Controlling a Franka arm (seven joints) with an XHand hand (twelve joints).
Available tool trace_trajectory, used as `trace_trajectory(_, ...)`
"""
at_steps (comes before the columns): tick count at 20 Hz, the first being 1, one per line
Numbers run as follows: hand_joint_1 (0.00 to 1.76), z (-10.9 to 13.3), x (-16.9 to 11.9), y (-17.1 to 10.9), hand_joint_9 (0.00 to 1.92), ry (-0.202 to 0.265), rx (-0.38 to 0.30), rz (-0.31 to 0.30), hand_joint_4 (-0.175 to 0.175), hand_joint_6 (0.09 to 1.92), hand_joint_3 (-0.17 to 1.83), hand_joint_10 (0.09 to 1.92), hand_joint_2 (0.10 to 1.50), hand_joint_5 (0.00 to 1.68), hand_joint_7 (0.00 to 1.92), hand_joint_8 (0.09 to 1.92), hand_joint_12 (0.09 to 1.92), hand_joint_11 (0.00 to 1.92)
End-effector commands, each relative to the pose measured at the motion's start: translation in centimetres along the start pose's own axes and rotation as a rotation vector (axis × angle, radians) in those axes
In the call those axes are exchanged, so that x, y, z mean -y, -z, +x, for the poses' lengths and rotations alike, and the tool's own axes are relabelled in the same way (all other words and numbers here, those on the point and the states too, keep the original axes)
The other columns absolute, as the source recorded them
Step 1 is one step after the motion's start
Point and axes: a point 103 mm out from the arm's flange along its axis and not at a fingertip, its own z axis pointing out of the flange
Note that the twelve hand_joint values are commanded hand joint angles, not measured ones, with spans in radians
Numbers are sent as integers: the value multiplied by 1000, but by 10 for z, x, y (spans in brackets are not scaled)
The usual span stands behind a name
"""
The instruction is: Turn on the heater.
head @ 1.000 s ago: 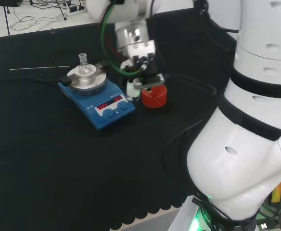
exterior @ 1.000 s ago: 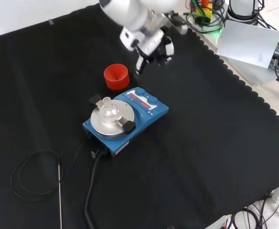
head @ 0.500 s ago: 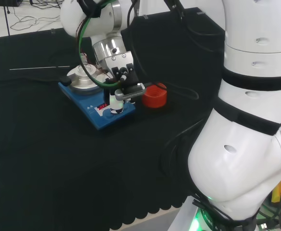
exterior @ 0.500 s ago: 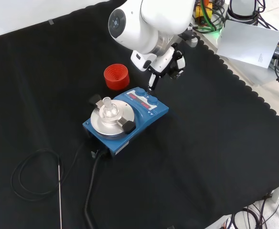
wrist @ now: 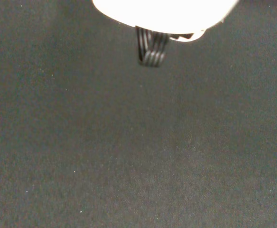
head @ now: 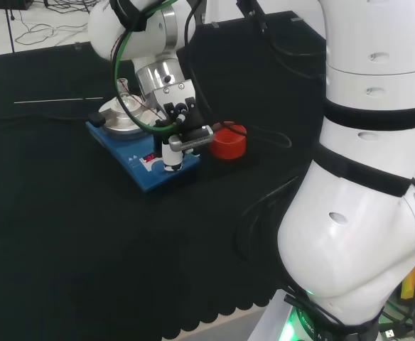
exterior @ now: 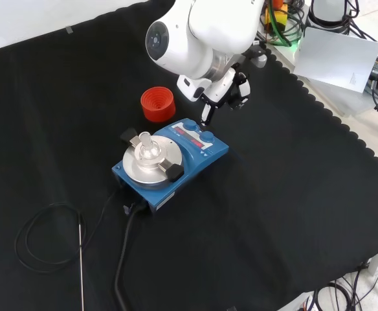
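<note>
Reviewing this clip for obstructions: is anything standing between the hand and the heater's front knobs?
Nothing visible does. The hand is at the heater's control end, one finger pointing down at a knob. The red ribbed stand sits beside the heater and the small flask on its plate, both clear of the path.

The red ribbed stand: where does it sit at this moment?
In the front view the red ribbed stand sits on the black cloth just beyond the blue heater, left of the hand. In the head view it lies right of the heater.
</note>
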Motion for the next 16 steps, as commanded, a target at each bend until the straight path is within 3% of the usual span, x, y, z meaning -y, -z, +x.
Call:
trace_trajectory(1,1413,-3,-2,-2,1605,-4,6,-4,-40,87,1122,1454,577,414,1501,1600,1360,1171)
trace_trajectory(16,1411,-7,-14,-6,1608,-12,10,21,-38,87,1135,1454,571,427,1508,1599,1361,1174)
